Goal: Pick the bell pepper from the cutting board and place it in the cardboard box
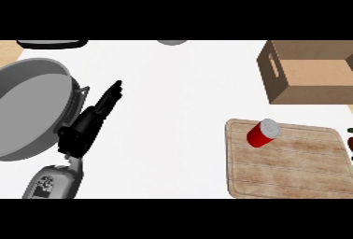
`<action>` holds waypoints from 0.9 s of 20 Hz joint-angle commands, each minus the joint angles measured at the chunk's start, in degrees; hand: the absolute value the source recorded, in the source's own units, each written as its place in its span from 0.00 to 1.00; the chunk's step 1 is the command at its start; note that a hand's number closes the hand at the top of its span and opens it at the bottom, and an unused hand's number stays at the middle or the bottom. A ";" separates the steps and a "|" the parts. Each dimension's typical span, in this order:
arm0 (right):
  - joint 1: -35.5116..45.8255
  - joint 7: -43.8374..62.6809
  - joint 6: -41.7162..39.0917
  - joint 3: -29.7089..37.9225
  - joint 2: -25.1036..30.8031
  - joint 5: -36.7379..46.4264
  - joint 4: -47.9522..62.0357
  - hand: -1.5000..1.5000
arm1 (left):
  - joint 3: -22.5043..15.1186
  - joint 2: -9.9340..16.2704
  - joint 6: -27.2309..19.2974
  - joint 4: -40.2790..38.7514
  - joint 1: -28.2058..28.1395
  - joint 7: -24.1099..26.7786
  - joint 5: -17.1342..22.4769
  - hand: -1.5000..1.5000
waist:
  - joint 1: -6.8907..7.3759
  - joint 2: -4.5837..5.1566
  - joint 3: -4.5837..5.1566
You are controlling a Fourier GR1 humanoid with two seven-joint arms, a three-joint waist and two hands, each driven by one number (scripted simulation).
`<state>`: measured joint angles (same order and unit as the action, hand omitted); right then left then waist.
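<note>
- A large grey pan (pixel 31 107) is seen at the left edge of the white tabletop (pixel 172 116).
- The left robot hand (pixel 93 116) is held just beside the pan, fingers straight and released, grasping nothing.
- Open tabletop is left between this hand and the cutting board (pixel 289 172).
- A red can (pixel 263 133) stands on the board, upright.
- The cardboard box (pixel 307 72) stands behind the board.
- The bell pepper (pixel 350 140) is barely seen at the right edge, well apart from the hand.

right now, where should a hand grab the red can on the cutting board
Probably round its red side wall, midway along, coming from the view's lower left: the red can is a cylinder whose curved wall shows bare there, over the cutting board.
</note>
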<state>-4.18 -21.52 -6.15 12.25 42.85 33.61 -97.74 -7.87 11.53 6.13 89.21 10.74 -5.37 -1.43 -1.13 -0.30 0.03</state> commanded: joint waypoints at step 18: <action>15.13 19.08 -11.09 13.63 2.05 -13.40 -0.30 1.00 | -0.11 -4.22 0.70 -3.04 1.88 1.68 -3.86 0.50 | 1.52 0.38 -0.01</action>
<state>5.49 -7.24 -18.17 29.77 45.62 17.62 -100.02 -7.92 8.52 6.92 87.19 11.74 -4.12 -4.53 0.13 0.02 0.03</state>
